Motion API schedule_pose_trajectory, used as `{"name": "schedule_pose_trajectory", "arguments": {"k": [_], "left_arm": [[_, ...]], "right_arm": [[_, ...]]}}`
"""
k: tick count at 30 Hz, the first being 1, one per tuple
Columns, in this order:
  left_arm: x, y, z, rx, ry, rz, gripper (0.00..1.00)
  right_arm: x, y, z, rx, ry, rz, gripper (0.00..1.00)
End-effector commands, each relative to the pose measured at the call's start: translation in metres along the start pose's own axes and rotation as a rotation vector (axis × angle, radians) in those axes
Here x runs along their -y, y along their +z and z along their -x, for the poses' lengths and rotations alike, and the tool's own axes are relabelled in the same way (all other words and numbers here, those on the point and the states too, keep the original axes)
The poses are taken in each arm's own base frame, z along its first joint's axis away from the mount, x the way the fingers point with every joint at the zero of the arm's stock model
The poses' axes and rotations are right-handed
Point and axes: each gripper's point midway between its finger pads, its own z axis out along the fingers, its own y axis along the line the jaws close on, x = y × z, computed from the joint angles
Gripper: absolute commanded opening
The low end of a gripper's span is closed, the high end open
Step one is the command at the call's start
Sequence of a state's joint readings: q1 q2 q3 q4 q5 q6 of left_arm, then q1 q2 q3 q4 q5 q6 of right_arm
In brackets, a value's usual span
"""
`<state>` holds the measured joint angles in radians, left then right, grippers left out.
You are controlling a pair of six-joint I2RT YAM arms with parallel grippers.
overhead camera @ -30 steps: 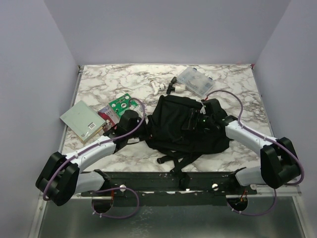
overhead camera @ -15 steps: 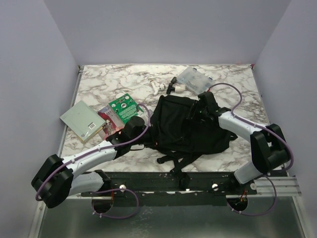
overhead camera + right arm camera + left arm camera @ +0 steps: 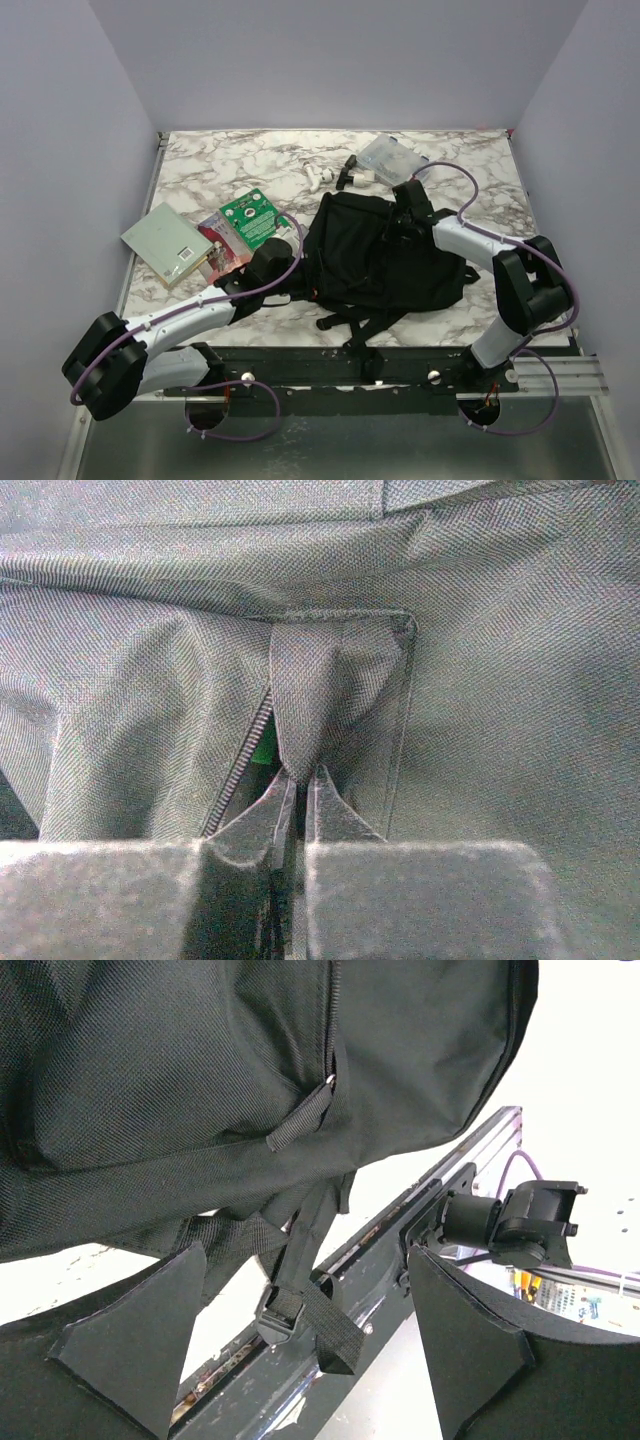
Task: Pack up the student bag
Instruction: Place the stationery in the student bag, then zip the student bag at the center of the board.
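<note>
Since 1 second ago the right arm has folded up, with its elbow drawn in toward the bag. The right gripper (image 3: 301, 776) has moved farther over the student bag (image 3: 365, 265), toward its far edge. The left arm has shifted only a little, and the left gripper (image 3: 305, 1255) sits at the left edge of the bag.

The bag lies flat on the marble table (image 3: 200, 170), a little right of the centre, with its straps (image 3: 350, 322) trailing toward the near edge. The right gripper is closed almost fully on a small fabric tab (image 3: 330, 680) at the end of a zip (image 3: 240, 765); the 2 fingertips pinch the lower point of this tab. Something green shows in the gap of the zip. The left gripper is wide open and holds nothing; a strap with a buckle (image 3: 278, 1312) lies beyond its fingers. A green card (image 3: 247, 215) and a grey box (image 3: 168, 243) lie left of the bag, and a clear plastic box (image 3: 390, 158) lies behind it.
</note>
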<state>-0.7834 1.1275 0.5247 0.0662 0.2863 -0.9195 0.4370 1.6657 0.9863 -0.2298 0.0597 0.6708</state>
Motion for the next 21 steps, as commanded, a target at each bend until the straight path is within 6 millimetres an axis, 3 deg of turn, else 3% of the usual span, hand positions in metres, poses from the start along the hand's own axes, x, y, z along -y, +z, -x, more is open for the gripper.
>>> {"name": "schedule_pose_trajectory", "arguments": {"k": [1, 5, 9, 12, 15, 19, 21], "left_arm": [[0.000, 0.006, 0.004, 0.010, 0.014, 0.012, 0.85], [0.001, 0.008, 0.013, 0.039, 0.020, 0.026, 0.84], [0.005, 0.006, 0.024, 0.087, 0.025, 0.027, 0.84], [0.008, 0.004, 0.023, 0.080, 0.017, 0.013, 0.84], [0.006, 0.001, 0.020, 0.082, 0.003, 0.010, 0.84], [0.002, -0.009, 0.021, 0.121, -0.006, 0.008, 0.85], [-0.002, -0.015, 0.022, 0.152, -0.005, 0.013, 0.87]], "right_arm": [[-0.001, -0.037, -0.002, -0.060, -0.117, 0.016, 0.01], [-0.007, -0.065, -0.003, -0.093, -0.164, 0.071, 0.01], [-0.005, -0.076, -0.005, -0.096, -0.184, 0.084, 0.01], [0.004, -0.080, -0.011, -0.117, -0.227, 0.058, 0.22], [0.012, -0.091, -0.014, -0.109, -0.268, 0.020, 0.34], [-0.003, -0.116, -0.019, -0.027, -0.386, 0.075, 0.53], [-0.022, -0.126, -0.028, 0.024, -0.496, 0.132, 0.60]]}}
